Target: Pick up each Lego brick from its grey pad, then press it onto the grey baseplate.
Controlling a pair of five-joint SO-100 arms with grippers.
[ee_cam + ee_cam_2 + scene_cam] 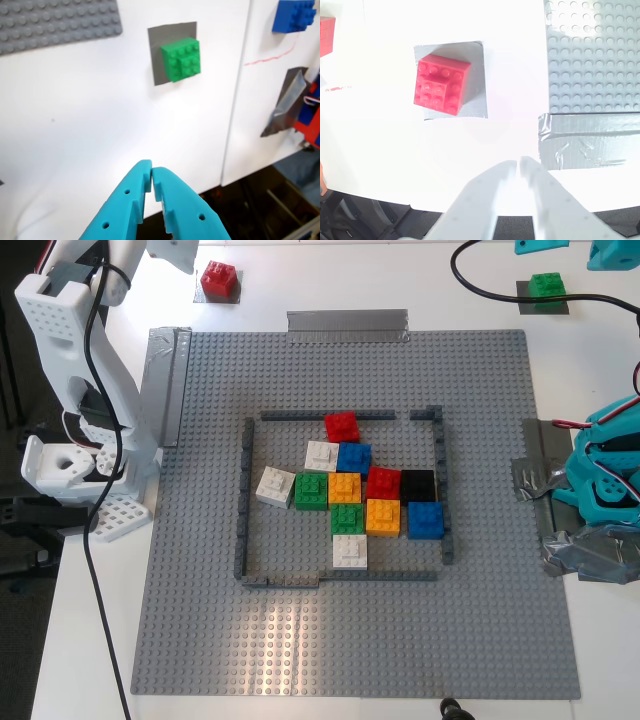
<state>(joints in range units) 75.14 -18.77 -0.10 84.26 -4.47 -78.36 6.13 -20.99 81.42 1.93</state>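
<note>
The red Lego brick (219,277) sits on its dark grey pad (203,295) beyond the grey baseplate (200,620), at the exterior view's upper left. My second gripper (518,167), white, is shut and empty, held above the white table short of the red brick (441,82) and its pad (476,80). The green Lego brick (546,285) sits on its grey pad (545,306) at the exterior view's upper right. My first gripper (151,170), teal, is shut and empty, well back from the green brick (181,59) and its pad (156,55).
Inside the dark frame (244,500) on the baseplate sit several bricks, among them red (341,425), blue (425,520) and white (349,551). Duct tape (347,325) holds the plate's edges. The white arm base (70,440) and the teal arm base (610,490) flank the plate.
</note>
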